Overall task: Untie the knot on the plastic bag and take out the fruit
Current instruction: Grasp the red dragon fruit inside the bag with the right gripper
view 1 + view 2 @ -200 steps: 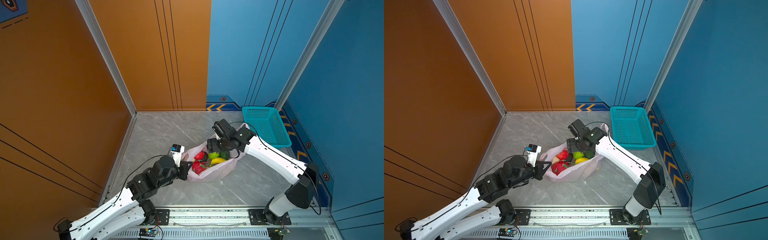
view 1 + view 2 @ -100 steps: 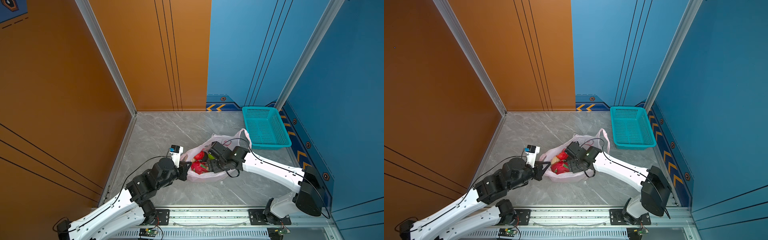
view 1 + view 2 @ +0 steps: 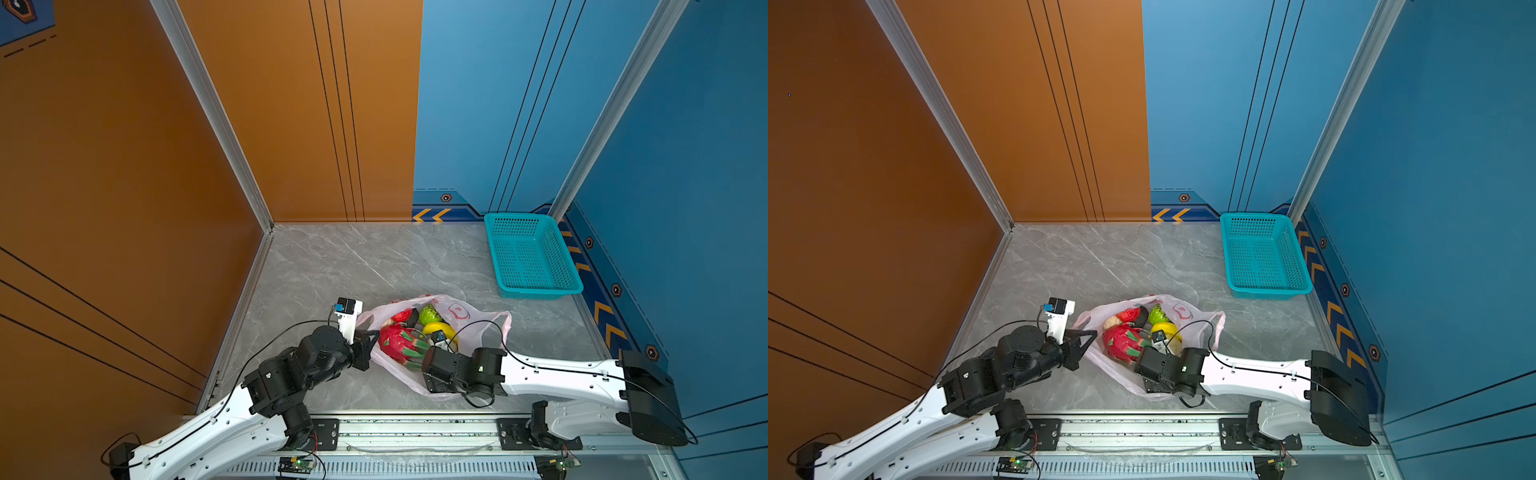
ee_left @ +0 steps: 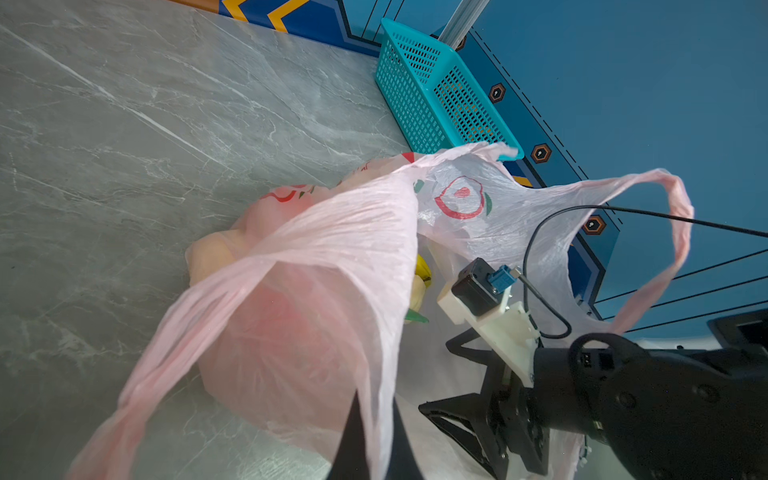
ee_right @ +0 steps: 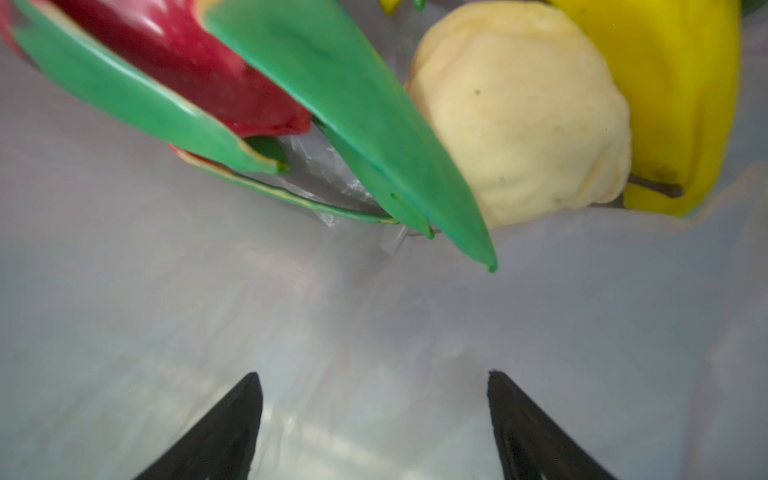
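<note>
— Where do my arms sit?
— My left arm reaches low and forward; the left pincer is clamped on the rim of the thin translucent pink plastic bag lying on the grey marbled table. My right arm stretches flat, right pincer spread wide inside the bag's mouth, just beside the red-pink, green-scaled dragon fruit.

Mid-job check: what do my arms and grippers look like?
The left arm and right arm have white shells and black joints. The left gripper and right gripper have black pointed fingers. Each wrist carries a white bracket, small black camera and thin black cable.
</note>
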You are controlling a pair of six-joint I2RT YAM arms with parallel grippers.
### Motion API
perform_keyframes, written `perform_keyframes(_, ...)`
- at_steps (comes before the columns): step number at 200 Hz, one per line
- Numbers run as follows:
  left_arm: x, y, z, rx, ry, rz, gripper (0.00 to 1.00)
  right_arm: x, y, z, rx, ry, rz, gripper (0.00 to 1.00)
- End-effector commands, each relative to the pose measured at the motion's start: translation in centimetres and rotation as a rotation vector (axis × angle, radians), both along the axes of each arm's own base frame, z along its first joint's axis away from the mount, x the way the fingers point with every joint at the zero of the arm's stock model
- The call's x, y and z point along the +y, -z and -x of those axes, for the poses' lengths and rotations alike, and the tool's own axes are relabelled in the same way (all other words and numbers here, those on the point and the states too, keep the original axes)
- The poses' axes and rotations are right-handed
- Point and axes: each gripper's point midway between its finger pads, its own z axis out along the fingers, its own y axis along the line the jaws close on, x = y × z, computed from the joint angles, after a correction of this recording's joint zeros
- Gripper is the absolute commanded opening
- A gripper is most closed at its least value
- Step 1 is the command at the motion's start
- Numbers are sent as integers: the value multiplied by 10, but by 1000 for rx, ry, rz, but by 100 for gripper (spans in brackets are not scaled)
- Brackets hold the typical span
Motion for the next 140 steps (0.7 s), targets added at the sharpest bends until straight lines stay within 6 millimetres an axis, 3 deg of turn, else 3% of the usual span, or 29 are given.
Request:
perform_keyframes(1, 5, 14, 8, 21, 10, -50, 0, 4, -3, -5, -30, 56, -27, 87)
perform_keyframes(27, 6, 19, 16, -1, 42, -103, 0, 21, -28, -17, -63, 39, -83, 89)
perform_keyframes(80, 2, 16, 15, -24, 63, -135, 0, 66, -60, -47, -101, 40, -244, 92)
perform_keyframes(140, 4, 21, 19, -17, 83, -160, 0, 99, -63, -82, -190, -100, -242, 100)
